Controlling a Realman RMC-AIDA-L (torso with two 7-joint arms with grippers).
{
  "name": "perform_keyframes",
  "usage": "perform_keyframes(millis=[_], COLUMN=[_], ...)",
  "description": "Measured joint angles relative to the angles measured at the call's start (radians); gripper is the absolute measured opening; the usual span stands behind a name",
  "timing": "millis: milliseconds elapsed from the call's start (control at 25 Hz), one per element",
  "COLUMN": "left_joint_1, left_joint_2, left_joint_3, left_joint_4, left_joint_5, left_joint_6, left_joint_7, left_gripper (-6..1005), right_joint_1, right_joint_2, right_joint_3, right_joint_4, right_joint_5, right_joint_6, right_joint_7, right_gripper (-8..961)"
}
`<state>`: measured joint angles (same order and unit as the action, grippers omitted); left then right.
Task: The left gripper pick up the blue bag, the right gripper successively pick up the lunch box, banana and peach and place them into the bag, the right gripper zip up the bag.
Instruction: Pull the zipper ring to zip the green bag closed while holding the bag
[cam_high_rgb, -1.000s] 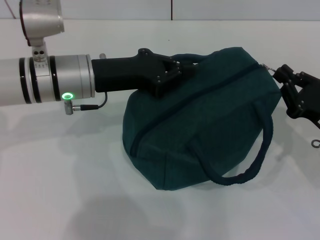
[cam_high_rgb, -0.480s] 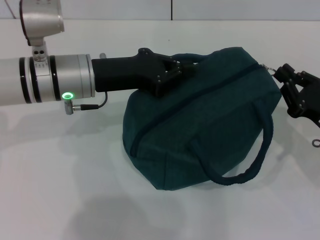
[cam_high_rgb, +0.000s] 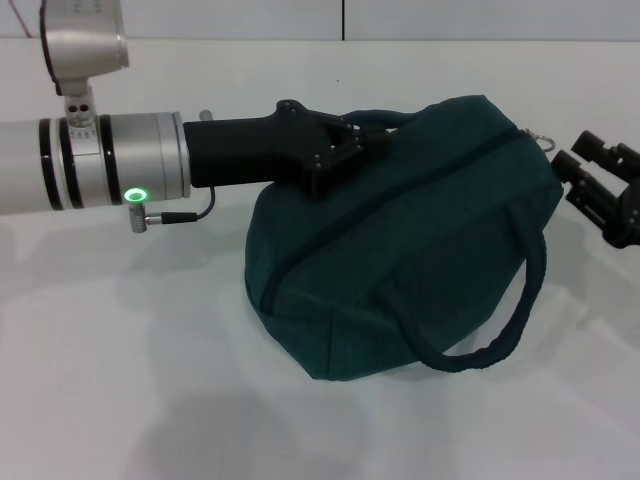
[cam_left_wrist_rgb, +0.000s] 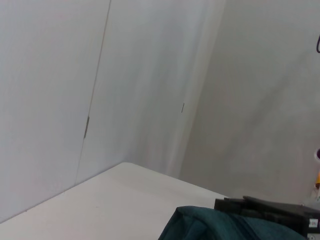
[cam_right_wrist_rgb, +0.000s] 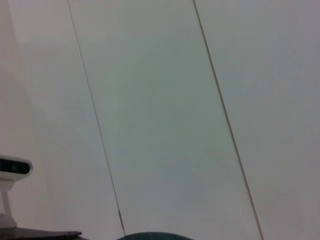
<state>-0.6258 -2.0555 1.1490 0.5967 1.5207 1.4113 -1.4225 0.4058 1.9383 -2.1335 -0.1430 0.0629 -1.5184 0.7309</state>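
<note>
The blue bag (cam_high_rgb: 400, 250) sits on the white table (cam_high_rgb: 120, 380) with its zip closed along the top and one dark handle (cam_high_rgb: 500, 330) hanging down the front. My left gripper (cam_high_rgb: 350, 140) reaches in from the left and is shut on the bag's far handle at the top. My right gripper (cam_high_rgb: 577, 152) hovers open just right of the bag, a little apart from the metal zip pull (cam_high_rgb: 541, 137). The lunch box, banana and peach are out of view. The left wrist view shows a corner of the bag (cam_left_wrist_rgb: 200, 225).
The white table runs back to a pale wall (cam_high_rgb: 400, 15) behind the bag. A small grey ring-shaped item seen earlier at the right edge does not show now.
My right gripper has let go of the zip pull, opened, and drawn back to the right. The left arm and the bag have stayed put.
</note>
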Motion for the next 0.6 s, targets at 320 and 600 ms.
perform_keyframes(millis=[320, 600], left_joint_1=[-0.001, -0.007], left_joint_2=[0.000, -0.003], left_joint_3=[0.000, 0.000], left_joint_4=[0.001, 0.004], left_joint_5=[0.001, 0.002], left_joint_6=[-0.001, -0.002], left_joint_7=[0.000, 0.001], left_gripper=[25, 25], right_joint_1=[0.064, 0.127], right_joint_2=[-0.065, -0.109], right_joint_3=[-0.003, -0.004], right_joint_4=[0.016, 0.025], right_joint_5=[-0.048, -0.144], right_joint_6=[0.049, 0.067], right_joint_7=[0.124, 0.192], right_gripper=[436, 437])
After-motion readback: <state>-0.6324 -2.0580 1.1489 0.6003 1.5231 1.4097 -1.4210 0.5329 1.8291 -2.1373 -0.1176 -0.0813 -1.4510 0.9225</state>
